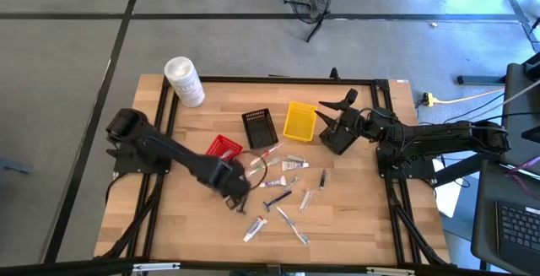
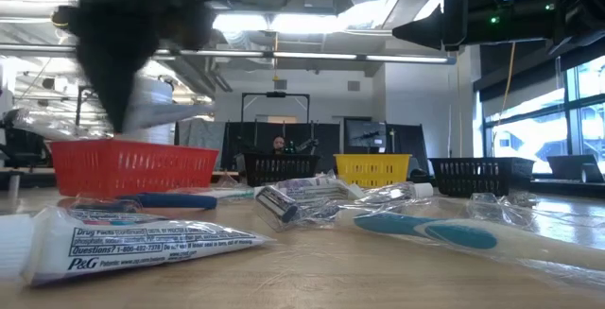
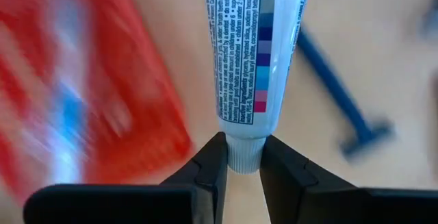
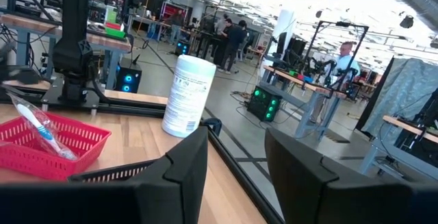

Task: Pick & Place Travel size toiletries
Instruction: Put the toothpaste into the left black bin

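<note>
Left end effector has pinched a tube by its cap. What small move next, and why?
Probably carry it over the red basket: the left end effector grips the toothpaste tube at its cap, and that basket sits right beside it.

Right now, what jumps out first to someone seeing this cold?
The left gripper, beside the red basket, has its fingers pinched on the cap end of a white toothpaste tube. Around it, loose toiletries are scattered over the table's middle and front. The right gripper waits with fingers apart, up by the yellow basket.
</note>
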